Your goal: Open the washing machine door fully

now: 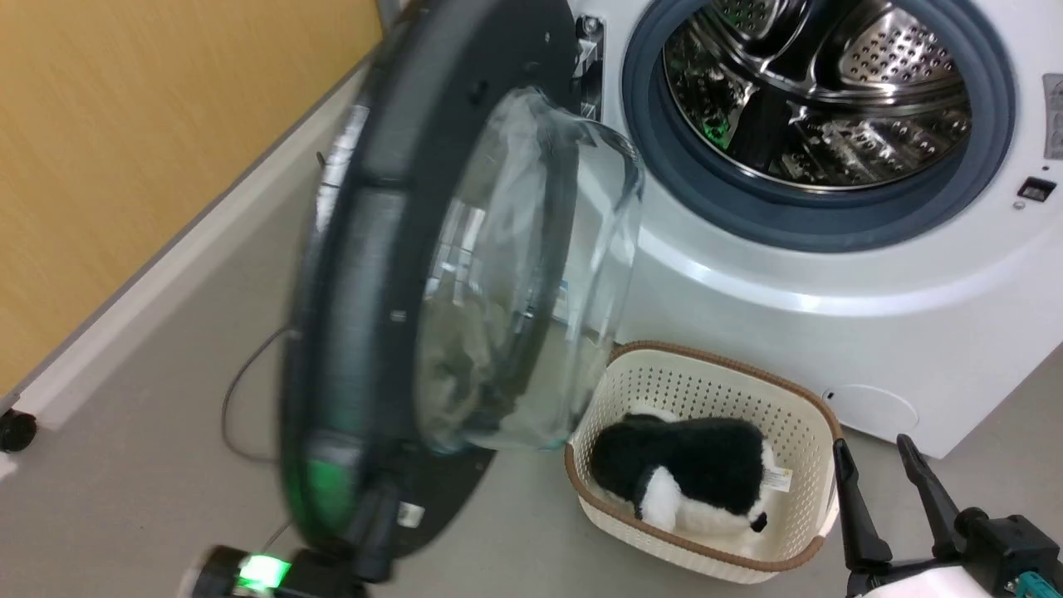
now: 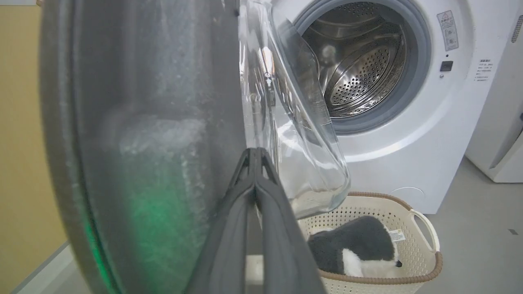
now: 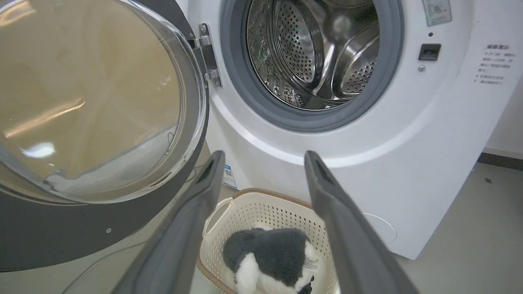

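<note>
The washing machine door [image 1: 357, 274] stands swung out from the white washing machine [image 1: 830, 291], almost edge-on to me, its clear glass bowl [image 1: 531, 282] bulging toward the machine. The steel drum [image 1: 822, 83] lies open inside the grey-blue seal. My left gripper [image 1: 378, 519] is at the door's lower rim; in the left wrist view it [image 2: 255, 154] is shut, fingertips together at the door's edge [image 2: 143, 143]. My right gripper [image 1: 884, 465] hangs open at the lower right, apart from the door. In the right wrist view it [image 3: 263, 157] points at the machine's front, the door [image 3: 94, 102] on the left.
A cream basket [image 1: 797, 415] holding a black-and-white plush toy [image 1: 689, 473] sits on the floor under the drum opening, just right of the door. A yellow wall [image 1: 124, 124] runs along the left, with a cable [image 1: 237, 390] on the grey floor. Another white appliance [image 2: 498, 122] stands right of the machine.
</note>
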`<state>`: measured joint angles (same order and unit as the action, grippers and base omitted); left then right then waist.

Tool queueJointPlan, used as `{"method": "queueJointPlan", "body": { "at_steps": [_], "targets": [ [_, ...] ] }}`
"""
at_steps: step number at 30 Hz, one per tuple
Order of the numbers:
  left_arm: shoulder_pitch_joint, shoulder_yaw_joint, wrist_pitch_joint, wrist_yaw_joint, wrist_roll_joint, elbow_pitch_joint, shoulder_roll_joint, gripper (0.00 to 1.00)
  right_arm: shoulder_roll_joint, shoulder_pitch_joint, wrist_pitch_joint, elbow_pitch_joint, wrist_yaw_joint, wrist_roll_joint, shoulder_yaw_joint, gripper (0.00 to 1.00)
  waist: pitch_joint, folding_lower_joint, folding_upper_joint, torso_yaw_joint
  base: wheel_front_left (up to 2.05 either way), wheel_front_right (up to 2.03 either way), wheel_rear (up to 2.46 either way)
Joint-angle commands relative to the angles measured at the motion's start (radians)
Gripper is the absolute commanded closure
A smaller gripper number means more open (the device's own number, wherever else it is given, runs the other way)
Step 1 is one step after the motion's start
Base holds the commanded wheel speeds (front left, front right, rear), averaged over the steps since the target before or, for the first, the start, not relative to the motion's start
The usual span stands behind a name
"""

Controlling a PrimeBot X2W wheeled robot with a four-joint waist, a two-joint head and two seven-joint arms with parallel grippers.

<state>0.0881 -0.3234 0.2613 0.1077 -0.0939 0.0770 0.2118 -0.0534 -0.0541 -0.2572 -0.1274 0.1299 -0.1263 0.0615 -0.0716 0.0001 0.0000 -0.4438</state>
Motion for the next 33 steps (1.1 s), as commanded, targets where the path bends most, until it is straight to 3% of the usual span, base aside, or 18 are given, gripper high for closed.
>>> {"method": "queueJointPlan", "body": {
  "at_steps": [1, 7, 13, 24, 33],
  "targets": [
    [-0.006, 0.023, 0.001, 0.011, -0.004, -0.013, 0.016, 1.00, 0.003, 0.014, -0.005, 0.002, 0.001, 0.008, 0.002, 0.00, -0.008, -0.0001, 0.0000, 0.001, 0.00, 0.00, 0.00],
    [-0.061, 0.173, 0.001, 0.052, -0.065, -0.073, 0.040, 1.00, 0.003, 0.028, -0.005, -0.003, 0.001, 0.029, 0.026, 0.00, -0.047, -0.0001, 0.0000, 0.019, 0.00, 0.00, 0.00],
    [-0.147, 0.328, 0.001, 0.065, -0.139, -0.156, 0.034, 1.00, 0.003, 0.056, -0.005, 0.008, 0.001, 0.050, 0.050, 0.00, -0.093, -0.0001, 0.0000, 0.051, 0.00, 0.00, 0.00],
    [-0.307, 0.559, 0.001, 0.037, -0.161, -0.325, 0.028, 1.00, 0.003, 0.100, -0.005, 0.017, 0.001, 0.069, 0.064, 0.00, -0.152, -0.0001, 0.0000, 0.108, 0.00, 0.00, 0.00],
    [-0.417, 0.697, 0.001, 0.005, -0.159, -0.471, 0.069, 1.00, 0.003, 0.126, -0.005, 0.014, 0.001, 0.077, 0.069, 0.00, -0.187, -0.0001, 0.0000, 0.156, 0.00, 0.00, 0.00]
  ]
}}
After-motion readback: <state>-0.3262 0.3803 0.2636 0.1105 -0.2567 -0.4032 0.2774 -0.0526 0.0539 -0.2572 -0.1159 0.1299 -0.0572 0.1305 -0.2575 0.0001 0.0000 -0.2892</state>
